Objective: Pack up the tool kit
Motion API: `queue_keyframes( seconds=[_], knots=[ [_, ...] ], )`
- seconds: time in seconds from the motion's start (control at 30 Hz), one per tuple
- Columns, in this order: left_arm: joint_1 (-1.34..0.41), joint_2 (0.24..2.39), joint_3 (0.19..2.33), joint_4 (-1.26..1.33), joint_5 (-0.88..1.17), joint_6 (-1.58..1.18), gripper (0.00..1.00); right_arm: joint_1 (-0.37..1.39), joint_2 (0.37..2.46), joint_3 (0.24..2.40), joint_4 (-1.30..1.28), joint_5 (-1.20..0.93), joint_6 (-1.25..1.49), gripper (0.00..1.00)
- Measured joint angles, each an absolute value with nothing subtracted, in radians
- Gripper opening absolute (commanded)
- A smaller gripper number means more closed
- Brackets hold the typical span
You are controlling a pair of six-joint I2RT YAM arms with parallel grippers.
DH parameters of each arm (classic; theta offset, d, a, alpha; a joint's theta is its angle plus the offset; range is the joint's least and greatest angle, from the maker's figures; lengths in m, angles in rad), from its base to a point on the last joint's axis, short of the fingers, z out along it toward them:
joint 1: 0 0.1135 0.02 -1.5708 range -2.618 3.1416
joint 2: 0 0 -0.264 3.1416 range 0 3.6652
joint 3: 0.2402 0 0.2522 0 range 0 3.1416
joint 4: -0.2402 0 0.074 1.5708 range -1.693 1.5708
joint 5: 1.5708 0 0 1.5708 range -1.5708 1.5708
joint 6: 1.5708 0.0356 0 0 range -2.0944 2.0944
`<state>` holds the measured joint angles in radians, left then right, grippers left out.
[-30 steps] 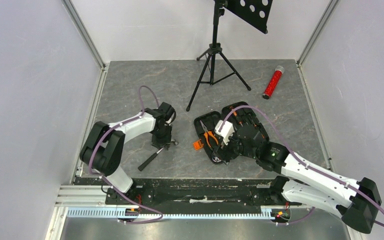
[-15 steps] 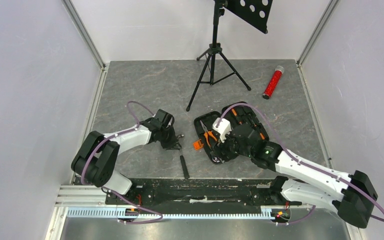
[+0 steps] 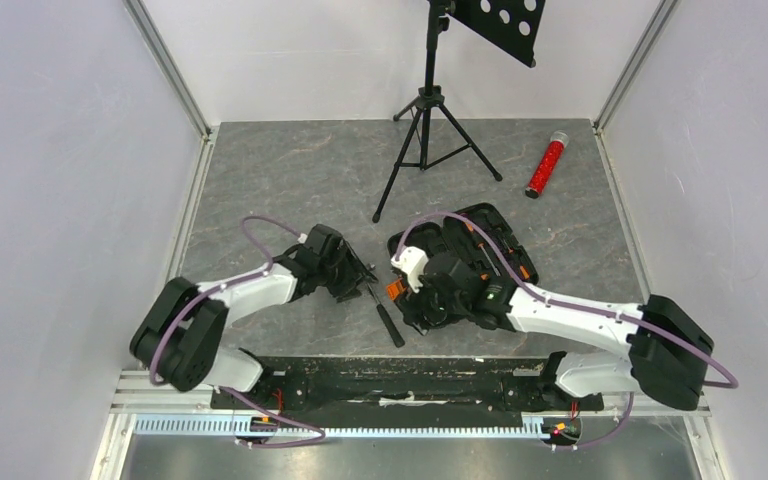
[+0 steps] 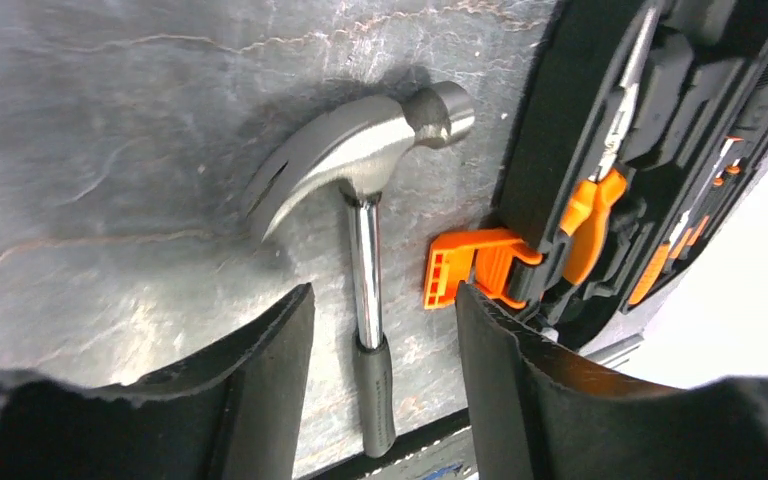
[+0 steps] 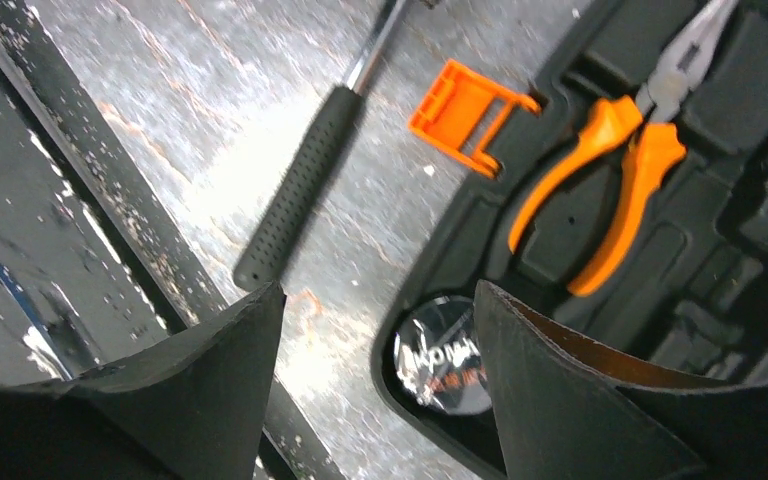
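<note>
Grey tabletop (image 4: 110,120) bears hammer (image 4: 364,250) beside the case (image 4: 545,110), edges apparently apart.

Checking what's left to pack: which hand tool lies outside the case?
The hammer: it lies on the table beside the orange latch, while the orange-handled pliers sit inside the case.

The round silver disc (image 5: 440,355) in the tool kit (image 5: 730,110) bears lettering too blurred to read.
</note>
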<state>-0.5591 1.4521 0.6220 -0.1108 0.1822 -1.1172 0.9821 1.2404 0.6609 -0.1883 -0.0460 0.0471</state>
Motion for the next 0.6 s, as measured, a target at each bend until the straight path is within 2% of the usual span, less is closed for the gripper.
queue_keyframes(
  seconds=[0.23,0.33,0.47,0.6],
  knots=[
    [-0.559,1.119,0.633,-0.273,0.003,-1.071,0.65,1.066,1.409,0.826,-0.194,0.026,0.083,0.54],
    [-0.558,0.952,0.688,-0.376,-0.142,-0.984,0.76,1.091,1.496,0.910,-0.212,0.064,0.099,0.49],
    [-0.558,0.745,0.754,-0.476,-0.373,-0.847,0.82,1.117,1.603,0.997,-0.252,0.103,0.127,0.42],
    [-0.556,0.586,0.760,-0.510,-0.577,-0.700,0.85,1.132,1.676,1.035,-0.298,0.127,0.158,0.40]
  ],
)
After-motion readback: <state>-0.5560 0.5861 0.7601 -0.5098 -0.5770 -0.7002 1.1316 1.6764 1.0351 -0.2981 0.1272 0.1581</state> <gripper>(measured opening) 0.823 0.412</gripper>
